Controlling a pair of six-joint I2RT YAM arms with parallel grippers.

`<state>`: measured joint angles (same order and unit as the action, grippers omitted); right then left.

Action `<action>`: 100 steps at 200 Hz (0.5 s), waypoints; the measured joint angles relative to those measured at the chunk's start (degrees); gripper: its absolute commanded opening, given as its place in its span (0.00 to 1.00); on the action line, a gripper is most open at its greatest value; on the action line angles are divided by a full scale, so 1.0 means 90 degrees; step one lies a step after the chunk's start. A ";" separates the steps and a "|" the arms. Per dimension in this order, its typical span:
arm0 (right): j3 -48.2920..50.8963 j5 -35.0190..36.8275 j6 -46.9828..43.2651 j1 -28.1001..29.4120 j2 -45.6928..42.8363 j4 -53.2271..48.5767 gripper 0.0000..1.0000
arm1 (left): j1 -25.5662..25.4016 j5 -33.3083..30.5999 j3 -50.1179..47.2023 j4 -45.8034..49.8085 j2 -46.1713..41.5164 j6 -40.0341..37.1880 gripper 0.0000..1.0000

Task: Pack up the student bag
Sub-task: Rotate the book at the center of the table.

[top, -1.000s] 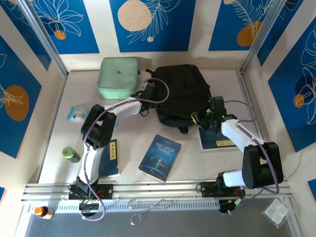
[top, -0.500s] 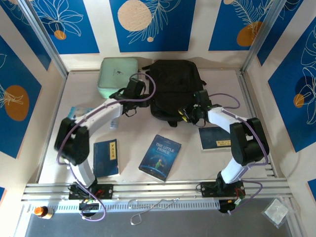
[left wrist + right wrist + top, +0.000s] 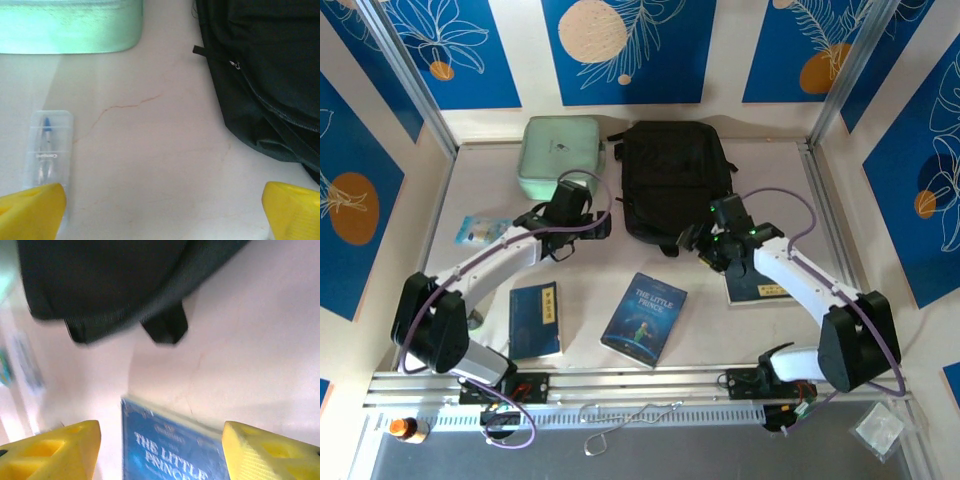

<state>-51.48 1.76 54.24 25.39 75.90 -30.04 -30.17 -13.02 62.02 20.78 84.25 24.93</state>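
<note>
Seen from above, with 12 o'clock at the far wall, a pale table holds school things.

- **7 o'clock:** a small orange-capped bottle (image 3: 405,429) stands on the front rail.
- **9 o'clock:** a light blue packet (image 3: 480,230) lies flat, its print too small to read.
- **8 o'clock:** a dark blue book (image 3: 535,320) lies flat. It has a pale strip of lettering on the cover that I cannot make out.
- **11 o'clock:** a mint green case (image 3: 560,155) sits with its lid down and its contents hidden. The small mark on the lid is unreadable.

The left gripper (image 3: 160,222) hovers over bare table between the case and the bag. Its yellow fingers (image 3: 30,210) are spread wide with nothing between them. Its wrist camera shows a clear plastic box (image 3: 47,150) at 9 o'clock of the gripper. The box holds something blue-tipped, and its printed word is too faint to read.

The student bag (image 3: 672,175) lies flat at 12 o'clock, just right of the mint case. A zip pull (image 3: 235,64) shows on its side, and I cannot see inside.

At 6 o'clock a blue book (image 3: 643,317) lies face up, and its cover reads "THE LITTLE PRINCE". The right gripper (image 3: 160,450) hangs above this book's far edge, near the bag's lower corner. Its jaws are well apart and empty.

At 4 o'clock another dark book (image 3: 750,288) with a yellow label lies partly under the right arm, its text unreadable.
</note>
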 measured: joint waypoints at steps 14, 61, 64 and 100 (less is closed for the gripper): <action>0.0027 0.0002 -0.0007 0.0379 0.0102 -0.0119 0.65 | 0.0080 -0.0012 -0.0063 -0.0078 -0.0129 0.0000 1.00; -0.0206 -0.0039 -0.0051 0.1175 0.1297 -0.0056 0.63 | 0.0233 -0.0010 -0.0151 -0.0214 -0.0262 0.0002 1.00; -0.0240 -0.0051 -0.0058 0.1202 0.1401 -0.0046 0.62 | 0.0238 -0.0010 -0.0160 -0.0216 -0.0272 0.0000 1.00; -0.0644 -0.0085 -0.0219 0.1348 0.2353 0.0063 0.61 | 0.0282 -0.0010 -0.0257 -0.0216 -0.0316 0.0010 1.00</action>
<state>-57.28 0.99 52.27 37.52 97.08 -29.47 -27.64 -13.10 59.70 18.83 81.41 25.02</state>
